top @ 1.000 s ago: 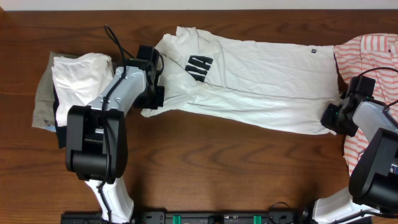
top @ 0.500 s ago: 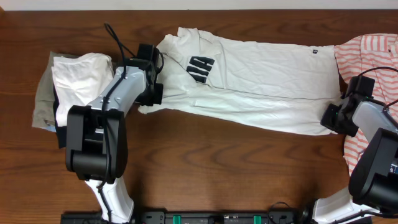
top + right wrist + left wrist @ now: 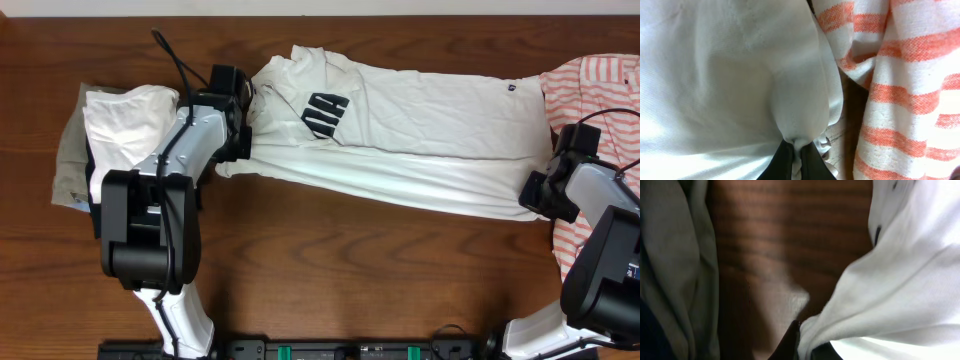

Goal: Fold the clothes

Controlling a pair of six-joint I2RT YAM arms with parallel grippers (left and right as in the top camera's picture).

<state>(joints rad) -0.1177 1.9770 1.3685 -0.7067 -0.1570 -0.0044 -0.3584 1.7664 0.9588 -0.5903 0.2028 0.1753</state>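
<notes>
Overhead looks straight down on my whole bench (image 3: 330,260). Both my wrist cameras sit very close, facing down, seemingly; all three share the white T-shirt (image 3: 430,120).

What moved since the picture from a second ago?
The left jaws, shut on the white T-shirt, carried its near corner away from the robot's base. The shirt's near edge followed and pulled straighter between the two arms. The right jaws stayed pinched on the shirt's other end. The folded pile and the striped garment did not move.
</notes>
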